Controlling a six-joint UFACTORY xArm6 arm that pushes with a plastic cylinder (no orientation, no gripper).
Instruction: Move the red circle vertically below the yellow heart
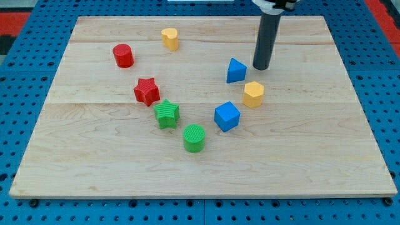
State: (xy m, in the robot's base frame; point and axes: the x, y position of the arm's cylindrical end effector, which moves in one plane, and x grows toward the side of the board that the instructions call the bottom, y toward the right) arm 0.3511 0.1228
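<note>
The red circle stands on the wooden board at the view's upper left. The yellow heart stands to its right and slightly higher, near the board's top edge. My tip rests on the board at the upper right, far to the right of both, just right of a blue triangular block. It touches no block.
A red star, a green star and a green cylinder run diagonally across the middle. A blue cube and a yellow hexagon lie below my tip. The wooden board lies on a blue pegboard.
</note>
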